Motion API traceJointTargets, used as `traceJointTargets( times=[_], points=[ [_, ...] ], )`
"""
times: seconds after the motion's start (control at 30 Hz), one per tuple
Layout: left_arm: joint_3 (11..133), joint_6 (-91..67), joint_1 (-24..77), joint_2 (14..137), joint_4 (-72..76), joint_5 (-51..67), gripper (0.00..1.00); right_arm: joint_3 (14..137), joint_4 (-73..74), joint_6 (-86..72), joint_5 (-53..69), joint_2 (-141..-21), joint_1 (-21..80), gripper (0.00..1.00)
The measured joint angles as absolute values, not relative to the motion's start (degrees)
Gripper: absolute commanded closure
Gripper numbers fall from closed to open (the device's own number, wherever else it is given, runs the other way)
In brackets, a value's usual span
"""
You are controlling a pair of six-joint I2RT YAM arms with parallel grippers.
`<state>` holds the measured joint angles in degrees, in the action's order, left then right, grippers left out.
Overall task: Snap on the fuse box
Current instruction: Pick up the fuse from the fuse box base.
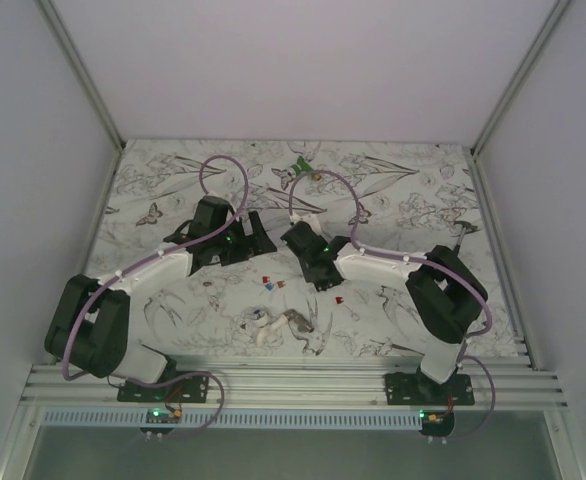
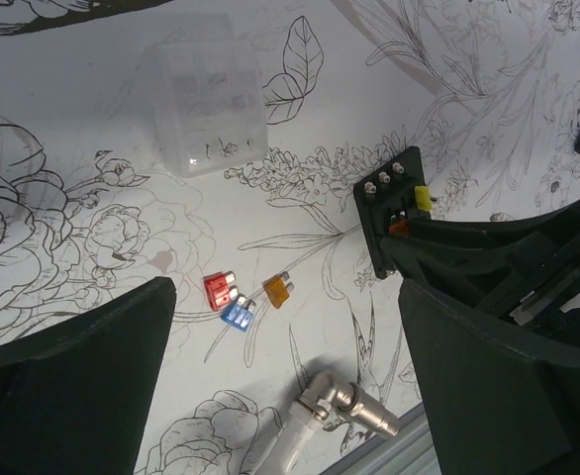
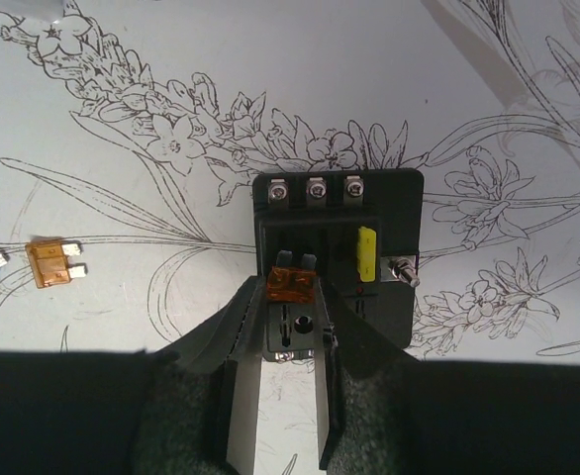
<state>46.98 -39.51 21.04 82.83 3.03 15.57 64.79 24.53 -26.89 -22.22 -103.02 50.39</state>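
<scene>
R gripper at fuse box

The counter is covered by a white cloth printed with black line drawings of flowers and butterflies. It is enclosed on three sides by plain white walls, joined at the far corners by pale metal posts. A ribbed aluminium rail is fixed along its near edge.
</scene>
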Motion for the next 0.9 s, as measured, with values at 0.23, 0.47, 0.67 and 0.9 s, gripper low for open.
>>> traceJointTargets(
  times=[0.23,0.47,0.67,0.9],
  points=[
    [47.03,-40.95,20.99,82.83,2.94,18.68,0.06,61.67,22.61,-22.06,-20.64,-98.56,50.39,0.84],
    [48.18,-44.40,21.02,82.87,4.08,25.30,0.25,55.59,14.28,-12.88,-13.67,-87.39,50.37,0.83],
    [48.93,-47.00,21.80,82.83,5.10,30.11,0.50,51.59,6.48,-7.18,-4.60,-81.19,49.39,0.82],
    [49.67,-48.86,23.66,81.84,6.44,32.60,0.61,50.26,0.91,-3.81,2.55,-80.20,49.19,0.82]
  ],
)
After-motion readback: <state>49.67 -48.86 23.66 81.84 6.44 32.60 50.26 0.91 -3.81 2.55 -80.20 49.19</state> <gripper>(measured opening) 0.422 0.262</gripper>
